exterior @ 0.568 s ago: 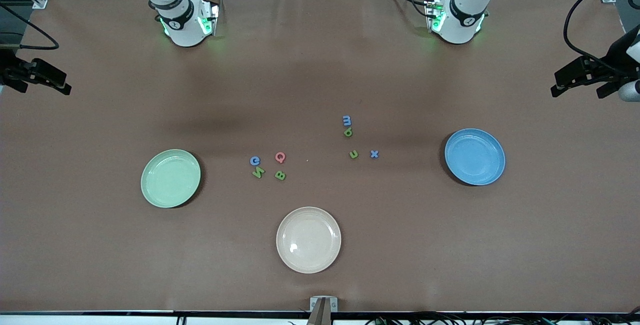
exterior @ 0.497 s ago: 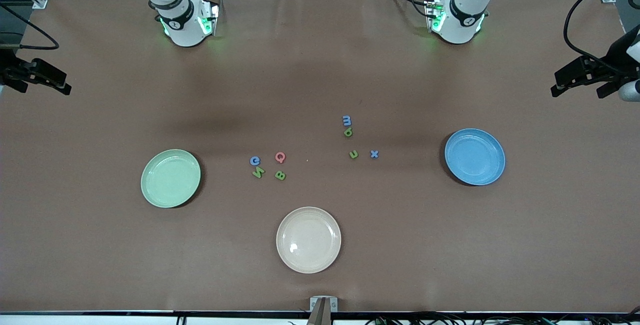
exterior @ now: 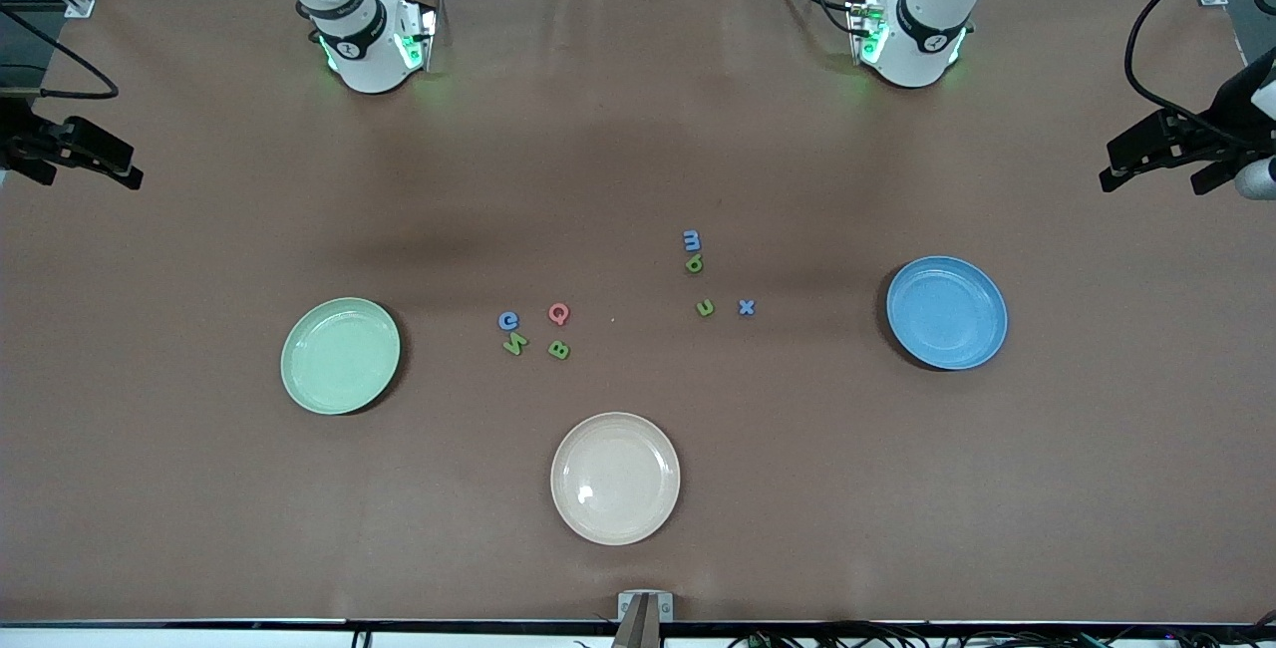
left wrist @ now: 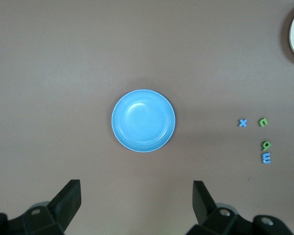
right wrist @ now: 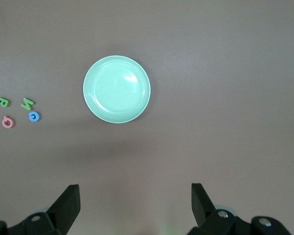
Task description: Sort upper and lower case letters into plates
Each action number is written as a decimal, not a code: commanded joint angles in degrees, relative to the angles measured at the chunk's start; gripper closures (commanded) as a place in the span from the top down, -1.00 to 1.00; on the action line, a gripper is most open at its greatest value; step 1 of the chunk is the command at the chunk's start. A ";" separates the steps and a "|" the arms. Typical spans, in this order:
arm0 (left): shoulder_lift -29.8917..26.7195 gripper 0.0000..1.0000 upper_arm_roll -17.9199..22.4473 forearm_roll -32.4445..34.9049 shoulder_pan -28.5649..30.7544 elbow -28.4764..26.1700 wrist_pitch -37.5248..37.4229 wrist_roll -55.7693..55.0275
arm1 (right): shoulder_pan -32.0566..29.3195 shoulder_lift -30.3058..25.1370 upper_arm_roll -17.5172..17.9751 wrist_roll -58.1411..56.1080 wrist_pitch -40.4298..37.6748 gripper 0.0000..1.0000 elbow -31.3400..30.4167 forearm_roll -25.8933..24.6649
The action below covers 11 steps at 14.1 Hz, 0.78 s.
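Nothing moved since earlier frame. Left gripper (left wrist: 136, 205) hangs high over blue plate (exterior: 946, 312), jaws wide, empty. Right gripper (right wrist: 135, 205) likewise over green plate (exterior: 340, 355). Both arms wait. Capitals (exterior: 533, 330) sit toward the green plate, lowercase letters (exterior: 713, 274) toward the blue one. Beige plate (exterior: 615, 478) nearest camera.

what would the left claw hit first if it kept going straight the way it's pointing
Probably the blue plate. The left claw is open, holds nothing and looks straight down, with that plate nearly centred ahead of it; it is bare, so the claw would meet its surface. How high it hangs is unclear.
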 commanded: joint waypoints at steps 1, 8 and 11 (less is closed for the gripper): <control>-1.27 1.00 0.03 -1.40 0.31 -1.16 -0.08 -0.18 | 0.20 -0.74 0.07 0.04 -0.10 1.00 0.11 -0.03; 6.89 1.00 -8.92 -3.60 -1.09 -1.69 0.08 -12.37 | 0.37 0.83 0.07 -0.04 0.69 1.00 0.82 -0.03; 12.60 1.00 -13.51 -2.81 -3.28 -2.38 5.08 -23.78 | 0.11 6.71 0.07 -0.65 4.19 1.00 2.83 0.06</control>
